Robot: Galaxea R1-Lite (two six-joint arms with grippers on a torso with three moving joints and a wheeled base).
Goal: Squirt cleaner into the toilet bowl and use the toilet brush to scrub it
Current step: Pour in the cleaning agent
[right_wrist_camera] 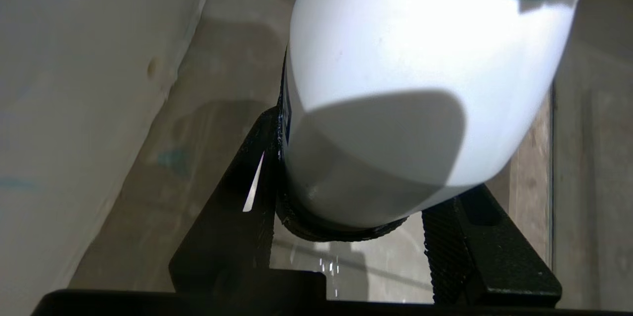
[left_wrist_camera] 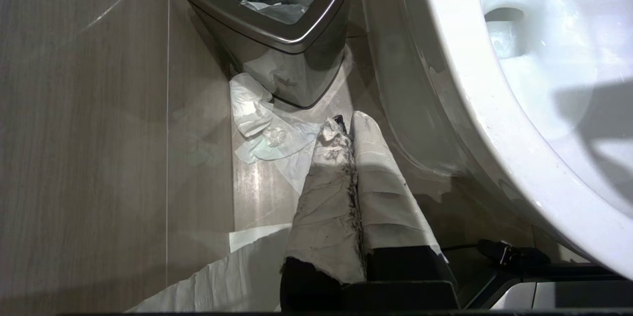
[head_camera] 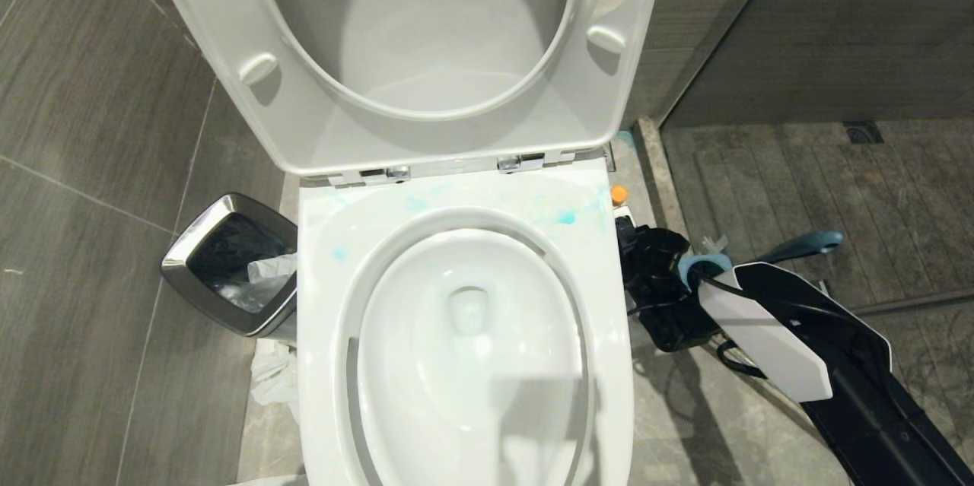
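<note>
Flanking the toilet bowl [head_camera: 464, 243]: waste bin [head_camera: 228, 262], toilet brush [head_camera: 799, 246].

Right arm [head_camera: 829, 364] stretched in from the near right, reaching toward the far left, wrist low beside the right flank of the toilet. Right gripper [right_wrist_camera: 356, 207] clamped on a white bottle [right_wrist_camera: 420, 83], black fingers [right_wrist_camera: 232, 207] pressed against both sides. Left gripper [left_wrist_camera: 346, 130] pointed nearly level, tape-wrapped fingers pressed together.
</note>
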